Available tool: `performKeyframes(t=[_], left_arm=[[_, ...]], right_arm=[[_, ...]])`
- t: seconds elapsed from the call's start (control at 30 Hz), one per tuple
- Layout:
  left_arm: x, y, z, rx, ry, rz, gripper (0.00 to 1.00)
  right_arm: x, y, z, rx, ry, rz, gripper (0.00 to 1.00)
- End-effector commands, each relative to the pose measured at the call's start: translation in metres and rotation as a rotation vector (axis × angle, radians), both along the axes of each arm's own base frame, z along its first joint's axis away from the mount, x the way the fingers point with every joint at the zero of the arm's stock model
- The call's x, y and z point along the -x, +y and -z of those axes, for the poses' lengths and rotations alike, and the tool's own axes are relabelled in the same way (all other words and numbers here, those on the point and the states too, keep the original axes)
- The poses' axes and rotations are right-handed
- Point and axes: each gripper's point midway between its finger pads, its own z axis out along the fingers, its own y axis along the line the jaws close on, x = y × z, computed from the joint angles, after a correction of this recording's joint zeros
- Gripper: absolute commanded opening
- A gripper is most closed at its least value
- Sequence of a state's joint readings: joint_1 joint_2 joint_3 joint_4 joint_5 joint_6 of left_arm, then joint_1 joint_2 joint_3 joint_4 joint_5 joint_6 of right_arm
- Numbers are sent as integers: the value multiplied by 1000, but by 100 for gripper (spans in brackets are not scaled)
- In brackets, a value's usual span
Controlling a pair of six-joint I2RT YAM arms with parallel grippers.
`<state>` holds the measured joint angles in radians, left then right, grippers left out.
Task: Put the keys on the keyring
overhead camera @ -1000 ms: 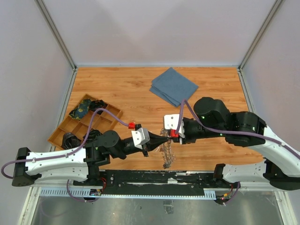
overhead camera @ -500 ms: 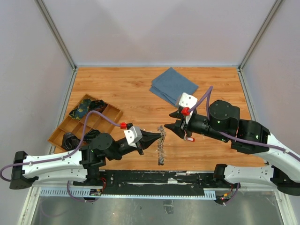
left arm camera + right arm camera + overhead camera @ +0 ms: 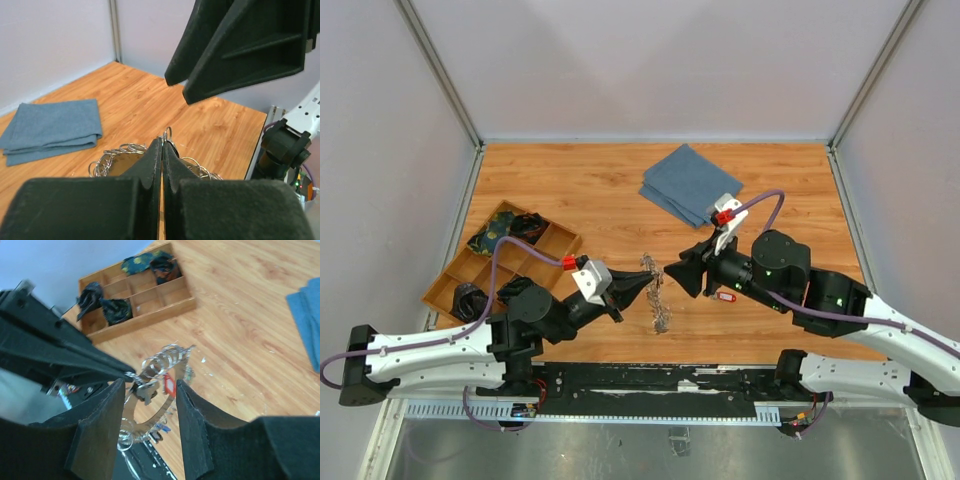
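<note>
The left fingers (image 3: 628,285), pressed together, pinch the keyring (image 3: 658,303) and hold it up over the desk (image 3: 570,190) (keys (image 3: 147,390) hang at it). The right fingers (image 3: 680,272) are spread just beside it. A folded blue cloth (image 3: 690,183) lies beyond.

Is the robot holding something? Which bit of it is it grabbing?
The left gripper is shut on the keyring, pinching its rim. The right gripper is open and holds nothing.

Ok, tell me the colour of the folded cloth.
Blue cloth, clearest in the top external view.
</note>
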<state>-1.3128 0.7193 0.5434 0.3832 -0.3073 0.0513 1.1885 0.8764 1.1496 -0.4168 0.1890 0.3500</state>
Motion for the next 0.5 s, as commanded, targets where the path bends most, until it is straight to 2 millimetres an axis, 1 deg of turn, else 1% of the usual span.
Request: performKeyframes(t=[0.0,0.03,0.17,0.3,0.4,0.47], left_arm=[[-10,8,-25,103,21,-62,0],[-12,9,-23,103,26,-63,1],[-19,13,-19,114,44,-64,1],[-31,19,-17,117,52,-79,1],[-35,21,-20,133,53,-80,1],[-35,22,-23,142,47,-79,1]], right_arm=[[-23,-17,-13,-99,75,92,46],[-22,-16,-13,-112,113,53,46],[-37,-20,-6,-168,211,34,47],[-41,-21,5,-180,223,47,48],[-43,-19,17,-197,237,54,49],[-44,-17,20,-219,243,59,49]])
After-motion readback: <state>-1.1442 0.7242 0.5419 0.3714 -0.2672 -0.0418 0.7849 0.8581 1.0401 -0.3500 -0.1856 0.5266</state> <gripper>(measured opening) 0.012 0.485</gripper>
